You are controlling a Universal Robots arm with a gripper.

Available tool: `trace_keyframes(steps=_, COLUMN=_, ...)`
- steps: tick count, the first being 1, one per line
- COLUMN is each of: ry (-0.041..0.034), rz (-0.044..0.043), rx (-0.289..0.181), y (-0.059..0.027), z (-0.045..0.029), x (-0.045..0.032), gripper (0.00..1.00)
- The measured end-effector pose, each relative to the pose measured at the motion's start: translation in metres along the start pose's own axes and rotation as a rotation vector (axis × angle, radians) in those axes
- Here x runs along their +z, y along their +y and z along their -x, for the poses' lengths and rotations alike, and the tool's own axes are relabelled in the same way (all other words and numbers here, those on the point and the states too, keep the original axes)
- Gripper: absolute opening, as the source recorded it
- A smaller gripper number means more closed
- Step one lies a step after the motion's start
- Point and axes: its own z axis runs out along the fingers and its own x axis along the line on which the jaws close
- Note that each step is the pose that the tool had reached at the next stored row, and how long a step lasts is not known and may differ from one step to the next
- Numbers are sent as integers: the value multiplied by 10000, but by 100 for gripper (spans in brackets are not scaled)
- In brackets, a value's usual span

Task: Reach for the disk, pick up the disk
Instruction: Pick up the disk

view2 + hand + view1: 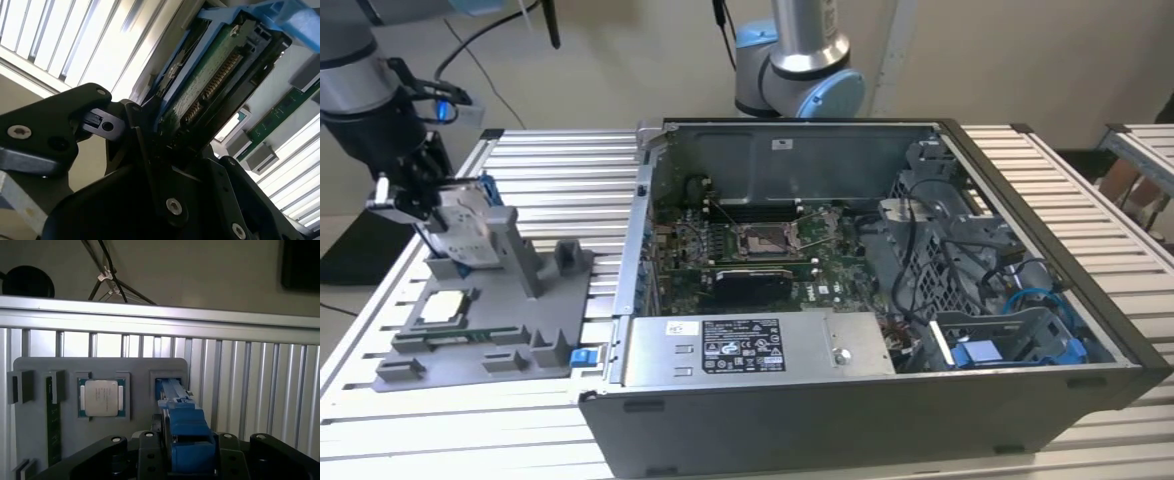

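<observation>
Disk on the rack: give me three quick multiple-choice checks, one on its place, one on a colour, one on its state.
1. Where is the rectangular silver metal disk relative to the open black metal computer case?
A) inside it
B) to the exterior view's left of it, on the grey plastic fixture
C) to the exterior view's right of it

2. What colour is the disk's plastic bracket?
A) red
B) blue
C) yellow

3. How is the disk posed?
A) lying flat
B) standing upright on edge
C) leaning on the case

Answers:
1. B, it rises from the fixture beside the case.
2. B, blue in both wrist views.
3. B, it stands tall and narrow.
</observation>
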Motion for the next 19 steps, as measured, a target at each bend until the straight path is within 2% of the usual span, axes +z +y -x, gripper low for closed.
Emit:
trace_keyframes(steps=8, ry=0, rz=-2, rx=0, y=1, z=5, x=-60, gripper=0)
trace_keyframes(steps=19, ry=1, rz=-1, rx=0, y=3, z=17, x=-188, gripper=0)
